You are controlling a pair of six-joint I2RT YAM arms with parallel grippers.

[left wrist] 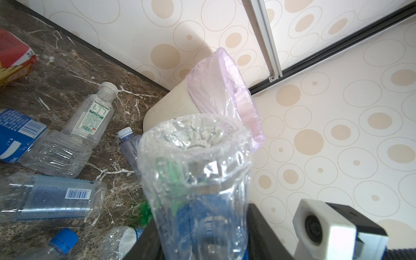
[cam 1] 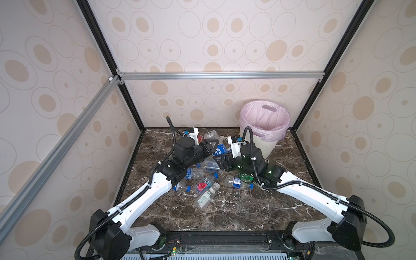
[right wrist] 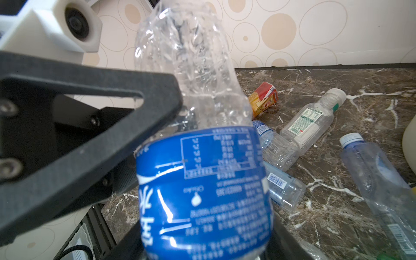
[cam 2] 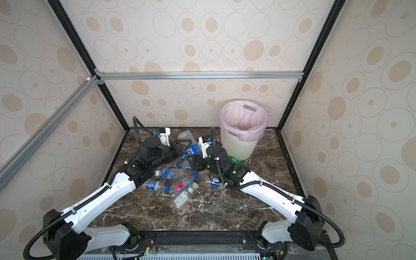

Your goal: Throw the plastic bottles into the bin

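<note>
Found left gripper [cam 1: 213, 146] clenched on a crumpled clear bottle [cam 1: 220, 149] with a blue label, held clear of the worktop [cam 1: 236, 213] above its middle. Confirmed in the right wrist view: one black finger [right wrist: 90, 135] pressed against the bare plastic just above the label.

Found right gripper [cam 1: 220, 158] at the labelled end of the same bottle, jaws to either side of it. Unable to tell whether clamped on it or merely around it.

Located the bin [cam 1: 267, 147] upright at the far right corner of the worktop, lined with a pink bag [cam 1: 264, 117], just beyond the right gripper and apart from the held bottle.

Noted several loose bottles [cam 1: 195, 173] lying on their sides around the middle of the worktop, under and between the two arms. Among them:
- a square clear bottle [cam 1: 206, 198] with a green-and-white label, nearest the front edge
- a red-flower-label bottle [cam 1: 203, 183] just beside it
- a green bottle [cam 1: 245, 177] partly hidden under the right arm

Noted a red and yellow carton [right wrist: 264, 99] lying near the far edge.
</note>
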